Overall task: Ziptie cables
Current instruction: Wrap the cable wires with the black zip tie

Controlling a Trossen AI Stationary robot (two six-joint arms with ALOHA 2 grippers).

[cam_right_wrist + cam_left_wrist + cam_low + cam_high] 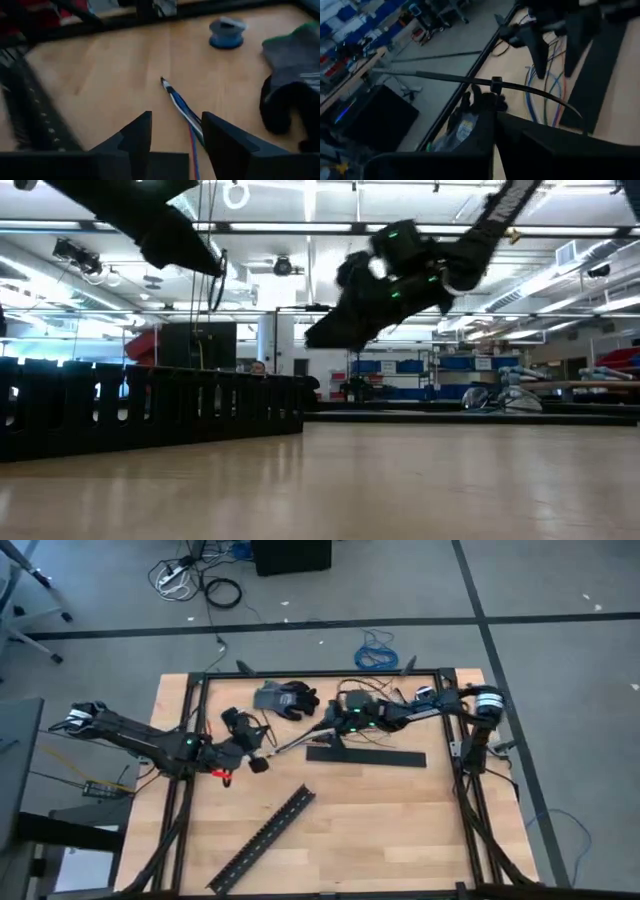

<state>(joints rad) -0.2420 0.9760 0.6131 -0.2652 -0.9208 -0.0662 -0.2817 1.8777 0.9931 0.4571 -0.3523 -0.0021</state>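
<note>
Between the right claw (175, 132)'s spread fingers, its wrist view shows the cables (181, 107) running out over the table (115, 70); overhead they're barely visible. Left claw (490, 112) pinches a ziptie (470, 80), grip hidden.

This is a large robotics lab or industrial workshop. The light wooden table (380, 810) in a black metal frame (320, 677) stands on a grey concrete floor (100, 590) marked with dark lines, where loose cords (190, 580) lie tangled. Across the room hang long ceiling strip lights (300, 228), with blue storage shelving (400, 370) at the far wall.
</note>
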